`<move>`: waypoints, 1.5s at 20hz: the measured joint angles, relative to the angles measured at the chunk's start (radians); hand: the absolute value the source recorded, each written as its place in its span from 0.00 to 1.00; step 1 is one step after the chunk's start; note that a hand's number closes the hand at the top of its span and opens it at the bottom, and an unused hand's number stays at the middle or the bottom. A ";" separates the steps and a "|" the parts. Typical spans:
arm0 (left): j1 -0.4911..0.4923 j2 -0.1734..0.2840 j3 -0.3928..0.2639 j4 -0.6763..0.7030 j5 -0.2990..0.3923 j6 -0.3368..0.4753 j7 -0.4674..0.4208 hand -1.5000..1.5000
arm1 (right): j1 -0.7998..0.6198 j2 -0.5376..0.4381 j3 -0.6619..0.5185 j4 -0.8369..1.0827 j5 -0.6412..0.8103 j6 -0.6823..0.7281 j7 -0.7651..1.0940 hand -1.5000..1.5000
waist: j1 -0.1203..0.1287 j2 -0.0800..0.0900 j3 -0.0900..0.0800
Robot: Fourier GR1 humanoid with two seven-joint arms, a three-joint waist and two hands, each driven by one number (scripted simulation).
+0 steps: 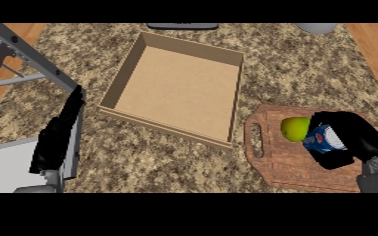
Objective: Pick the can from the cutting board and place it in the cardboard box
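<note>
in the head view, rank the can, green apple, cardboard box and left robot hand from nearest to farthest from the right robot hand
1. Can: inside the right robot hand's curled fingers, over the cutting board.
2. Green apple: just left of the can, on the board.
3. Cardboard box: further left, mid-counter, open and empty.
4. Left robot hand: far left edge, fingers straight.

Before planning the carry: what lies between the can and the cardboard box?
In the head view, a green apple beside the can, then the cutting board's handle end before the cardboard box.

A speckled brown granite tabletop is seen across the view. Wood strips are shown at the upper left and upper right corners. Even light is cast throughout.
</note>
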 measured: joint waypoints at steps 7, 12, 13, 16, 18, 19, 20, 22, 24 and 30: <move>-0.052 -0.016 -0.042 0.011 -0.013 -0.018 -0.001 0.50 | -0.307 -0.050 0.091 0.227 0.072 -0.048 -0.234 1.00 | 0.080 0.025 0.004; -0.051 -0.022 -0.043 0.014 -0.016 -0.014 0.004 0.50 | -0.506 -0.031 0.097 0.477 0.115 -0.168 -0.384 1.00 | 0.070 0.022 0.004; -0.043 -0.021 -0.042 0.007 -0.016 -0.014 0.006 0.50 | -0.539 -0.025 0.090 0.528 0.120 -0.198 -0.411 1.00 | 0.065 0.020 0.004; -0.047 -0.014 -0.027 0.002 -0.008 -0.018 0.018 0.50 | -0.651 -0.017 0.055 0.661 0.110 -0.242 -0.482 1.00 | 0.051 0.017 0.003; -0.034 -0.015 -0.022 0.000 -0.010 -0.011 0.012 0.50 | -0.705 -0.018 0.032 0.717 0.084 -0.234 -0.551 1.00 | 0.039 0.013 0.002; -0.031 -0.014 -0.019 0.001 -0.007 -0.013 0.012 0.50 | -0.728 -0.016 0.009 0.732 0.051 -0.212 -0.584 1.00 | 0.035 0.012 0.002; -0.032 -0.014 -0.018 0.004 -0.008 -0.012 0.014 0.50 | -0.751 -0.008 -0.009 0.746 0.022 -0.196 -0.615 1.00 | 0.033 0.011 0.002; -0.018 -0.011 -0.010 0.011 -0.008 -0.011 0.002 0.50 | -0.777 0.008 -0.047 0.759 -0.041 -0.159 -0.677 1.00 | 0.025 0.008 0.002; -0.017 -0.010 -0.008 0.013 -0.010 -0.009 0.000 0.50 | -0.821 0.031 -0.075 0.773 -0.094 -0.114 -0.718 1.00 | 0.020 0.007 0.002; -0.002 -0.019 -0.005 0.003 -0.017 0.002 0.005 0.50 | -0.923 0.071 -0.119 0.794 -0.196 0.014 -0.776 1.00 | 0.002 0.000 0.001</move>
